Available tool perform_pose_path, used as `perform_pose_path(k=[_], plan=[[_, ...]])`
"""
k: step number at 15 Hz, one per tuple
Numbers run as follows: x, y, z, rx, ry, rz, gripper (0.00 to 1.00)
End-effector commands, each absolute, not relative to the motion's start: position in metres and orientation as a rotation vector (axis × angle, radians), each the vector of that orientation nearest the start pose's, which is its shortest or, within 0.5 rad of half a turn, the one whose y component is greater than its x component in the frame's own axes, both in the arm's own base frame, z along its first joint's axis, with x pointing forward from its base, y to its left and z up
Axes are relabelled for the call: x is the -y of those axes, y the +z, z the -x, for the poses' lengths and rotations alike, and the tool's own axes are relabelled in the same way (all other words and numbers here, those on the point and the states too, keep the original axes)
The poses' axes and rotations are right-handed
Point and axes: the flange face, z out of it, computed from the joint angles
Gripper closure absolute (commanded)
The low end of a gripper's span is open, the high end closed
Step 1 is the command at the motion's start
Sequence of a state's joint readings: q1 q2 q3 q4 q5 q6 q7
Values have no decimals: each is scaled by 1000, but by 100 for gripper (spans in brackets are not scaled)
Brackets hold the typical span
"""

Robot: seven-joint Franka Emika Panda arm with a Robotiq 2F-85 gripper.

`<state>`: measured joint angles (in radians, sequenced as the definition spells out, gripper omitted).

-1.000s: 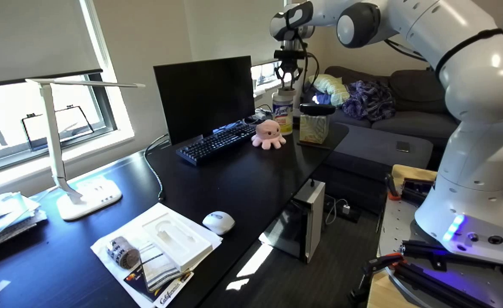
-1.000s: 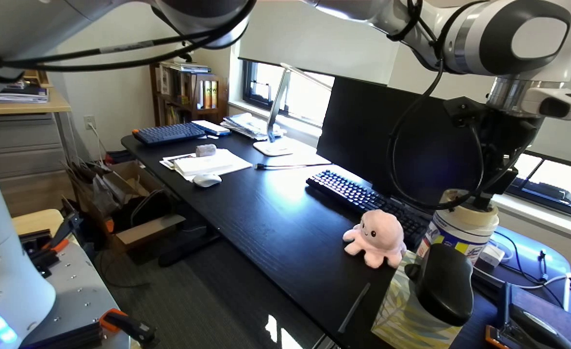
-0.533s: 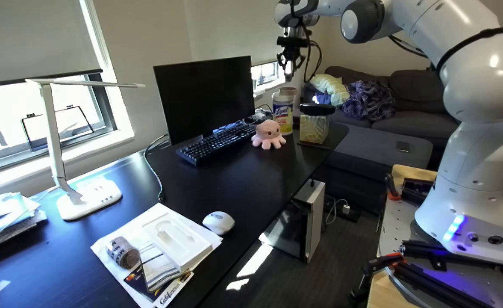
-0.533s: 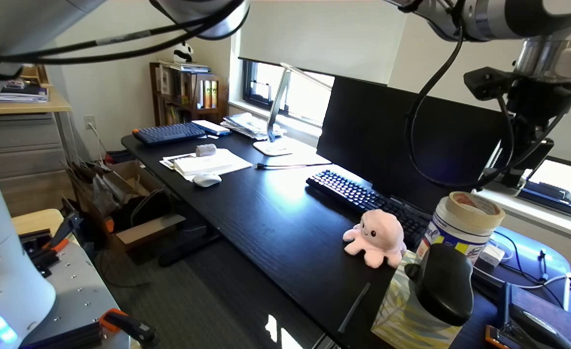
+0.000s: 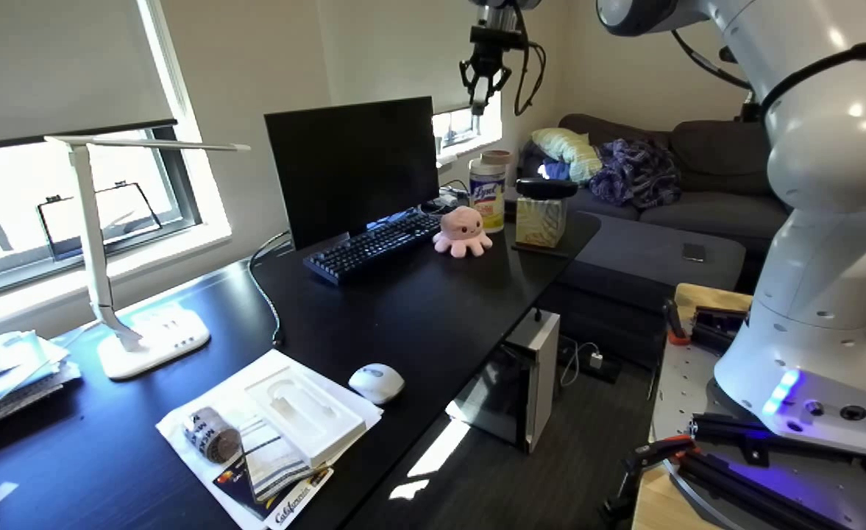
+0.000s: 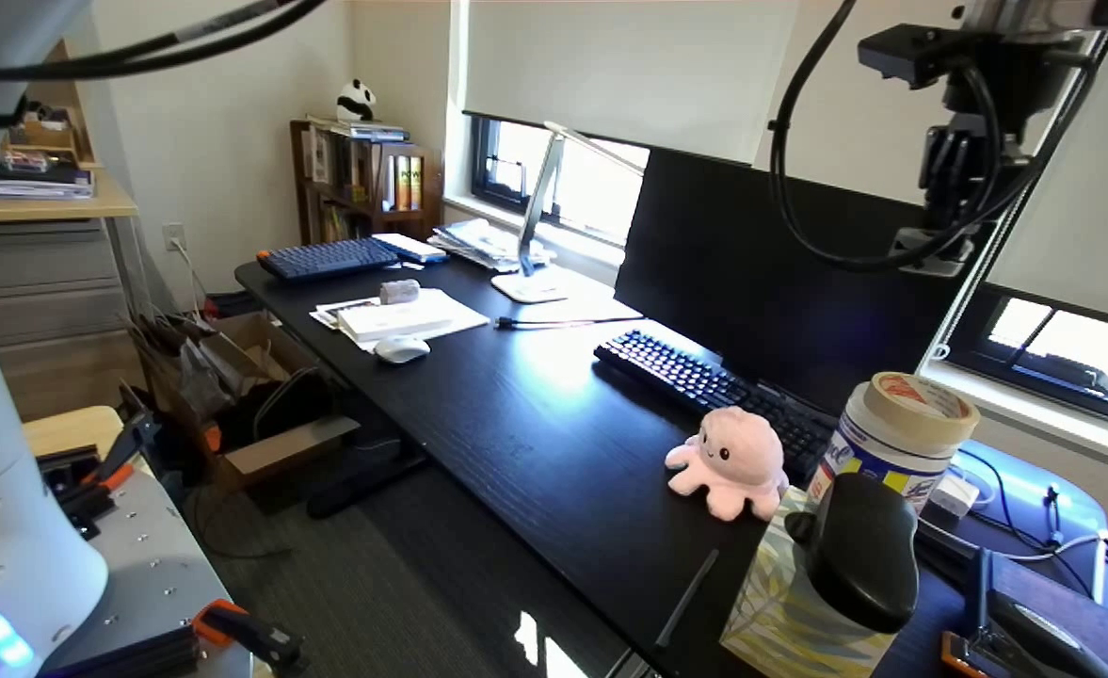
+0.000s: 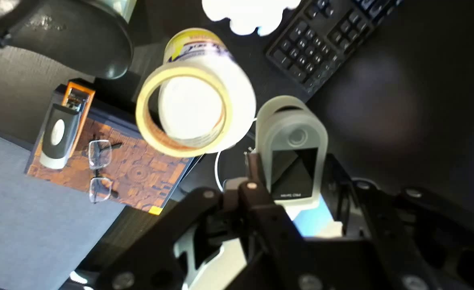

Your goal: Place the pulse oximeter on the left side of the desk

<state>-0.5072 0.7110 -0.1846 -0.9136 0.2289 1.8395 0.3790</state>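
Note:
The pulse oximeter is small and whitish-grey with a dark screen. It sits between the fingers of my gripper in the wrist view, the fingers closed in on both its sides. In an exterior view, my gripper hangs in the air above the canister area, level with the monitor's top. The oximeter shows small below the gripper in an exterior view. The desk has a glossy black top, also seen in an exterior view.
A Lysol canister with a tape roll on top stands below. Near it are a pink plush, a tissue box and the monitor. A mouse, papers and lamp lie farther along.
My gripper has risen from the tape roll on the canister, lifting the pulse oximeter out with it. It is now higher and slightly nearer the monitor. The objects on the desk have not moved.

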Motion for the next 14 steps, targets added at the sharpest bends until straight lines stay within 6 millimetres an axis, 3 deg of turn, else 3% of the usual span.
perform_pose_path(k=[1,5,6,7,11,12,14], plan=[[374,486,-630,-1275,-234,2779,87],[329,473,-618,-978,-126,2903,87],[344,469,-642,-1119,-158,2851,87],[339,468,-640,-1098,-145,2857,62],[342,465,-640,-1108,-143,2856,62],[342,465,-640,-1108,-143,2856,87],[329,445,-643,-1039,-131,2924,87]])
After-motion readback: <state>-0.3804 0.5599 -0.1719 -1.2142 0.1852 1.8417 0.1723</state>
